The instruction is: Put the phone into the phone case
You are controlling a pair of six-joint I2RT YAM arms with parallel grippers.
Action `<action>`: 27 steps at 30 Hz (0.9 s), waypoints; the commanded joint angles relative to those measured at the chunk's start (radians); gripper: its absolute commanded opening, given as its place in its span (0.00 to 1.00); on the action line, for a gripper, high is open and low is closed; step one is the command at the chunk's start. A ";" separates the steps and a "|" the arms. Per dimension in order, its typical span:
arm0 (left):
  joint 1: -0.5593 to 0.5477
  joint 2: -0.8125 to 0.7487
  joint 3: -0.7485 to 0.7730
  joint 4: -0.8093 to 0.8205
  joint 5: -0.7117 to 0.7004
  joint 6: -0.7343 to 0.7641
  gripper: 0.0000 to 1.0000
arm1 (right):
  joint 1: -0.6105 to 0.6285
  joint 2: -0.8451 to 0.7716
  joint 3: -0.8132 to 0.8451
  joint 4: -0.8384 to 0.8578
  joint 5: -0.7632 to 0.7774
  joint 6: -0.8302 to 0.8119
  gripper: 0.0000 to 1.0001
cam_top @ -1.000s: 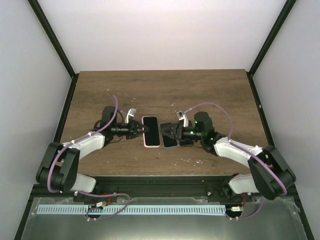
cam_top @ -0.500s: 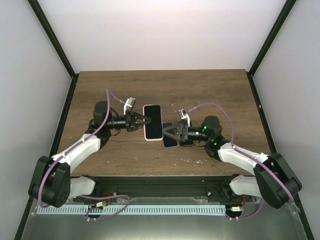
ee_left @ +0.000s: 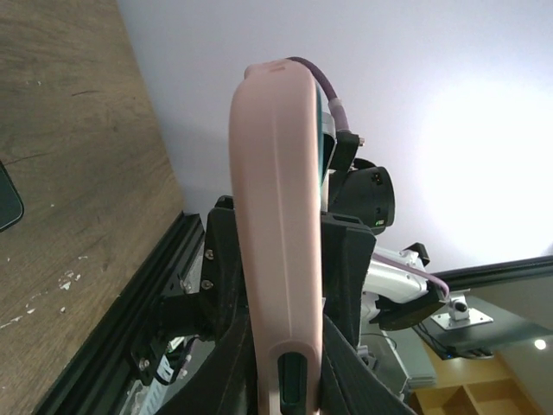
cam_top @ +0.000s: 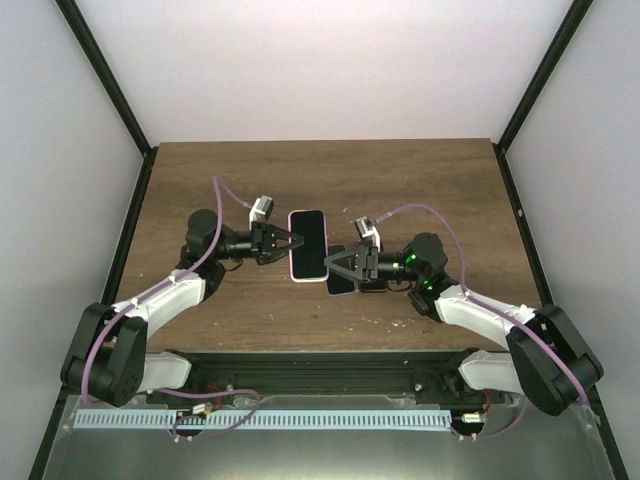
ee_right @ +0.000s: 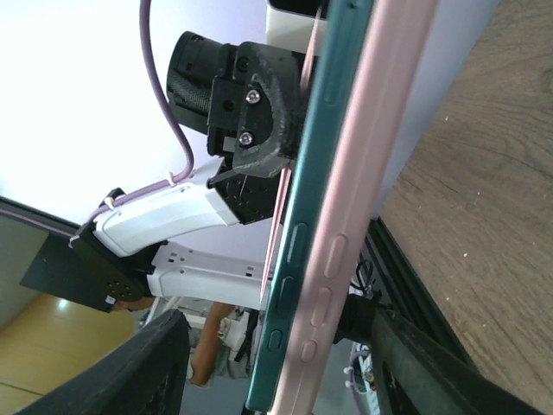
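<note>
A pink phone case [cam_top: 309,281] hangs above the middle of the table, with my left gripper [cam_top: 287,240] shut on its left edge. In the left wrist view the case's pink back [ee_left: 276,199] stands edge-on between the two black fingers [ee_left: 347,268]. The phone [cam_top: 308,245] lies in the case, dark screen up. In the right wrist view its teal edge [ee_right: 333,147] stands proud of the pink case wall [ee_right: 380,147]. My right gripper [cam_top: 335,262] is at the case's right edge, open, with a finger [ee_right: 147,367] on either side of phone and case.
A dark flat slab [cam_top: 341,284] lies on the wooden table [cam_top: 420,180] under the right gripper; its corner [ee_left: 7,201] shows in the left wrist view. Black frame posts [cam_top: 105,85] flank the table. The near rail [cam_top: 320,365] runs along the front.
My left arm has lifted the case with the phone off the table and carried it slightly away. The right gripper has risen at its right edge, its jaws narrowing a little.
</note>
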 commanded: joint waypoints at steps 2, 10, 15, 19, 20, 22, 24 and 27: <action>-0.004 -0.010 -0.005 0.109 0.011 -0.017 0.18 | 0.016 0.011 0.049 0.061 -0.024 0.030 0.52; -0.005 -0.021 -0.004 0.154 0.026 -0.048 0.21 | 0.023 -0.021 0.049 0.041 -0.008 0.019 0.30; -0.008 -0.031 -0.011 0.124 0.029 -0.027 0.25 | 0.029 -0.059 0.057 0.005 0.010 0.001 0.30; -0.017 -0.021 -0.013 0.143 0.034 -0.034 0.25 | 0.032 -0.060 0.073 -0.022 0.019 0.002 0.37; -0.021 -0.020 -0.013 0.149 0.033 -0.036 0.25 | 0.034 -0.057 0.079 -0.023 0.018 0.002 0.36; -0.029 -0.017 -0.011 0.147 0.033 -0.028 0.24 | 0.034 -0.051 0.084 -0.023 0.019 0.005 0.31; -0.033 -0.013 -0.012 0.144 0.037 -0.018 0.22 | 0.035 -0.048 0.084 -0.020 0.020 0.007 0.24; -0.033 -0.012 -0.015 0.139 0.044 0.001 0.22 | 0.035 -0.047 0.083 -0.023 0.021 0.000 0.12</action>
